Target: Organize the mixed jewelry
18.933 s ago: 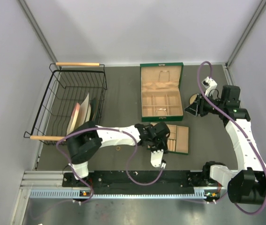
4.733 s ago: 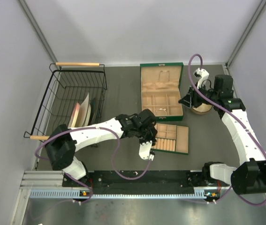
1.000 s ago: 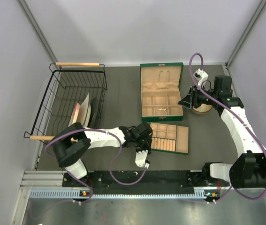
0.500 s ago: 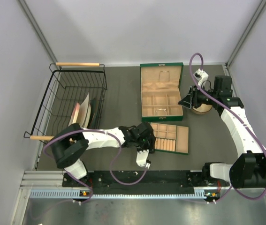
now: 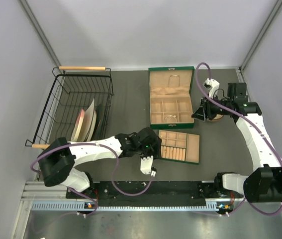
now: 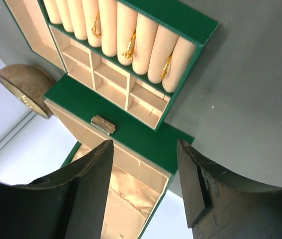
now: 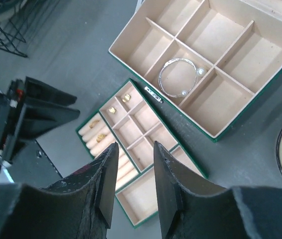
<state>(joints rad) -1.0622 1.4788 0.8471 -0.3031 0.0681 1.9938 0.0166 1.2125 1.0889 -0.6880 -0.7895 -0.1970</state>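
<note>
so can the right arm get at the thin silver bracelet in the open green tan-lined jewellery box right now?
Probably yes: the right gripper hangs open and empty above the green box, and the silver bracelet lies alone in an uncovered compartment, nothing across it.

Left arm (image 5: 98, 148) lies low, elbow bent, its pincer (image 6: 144, 149) just left of the tray (image 5: 193, 147), jaws wide apart and empty. Right arm (image 5: 252, 134) reaches high beyond the tray, pincer (image 7: 135, 149) tilted downward, jaws slightly parted, empty.
</note>
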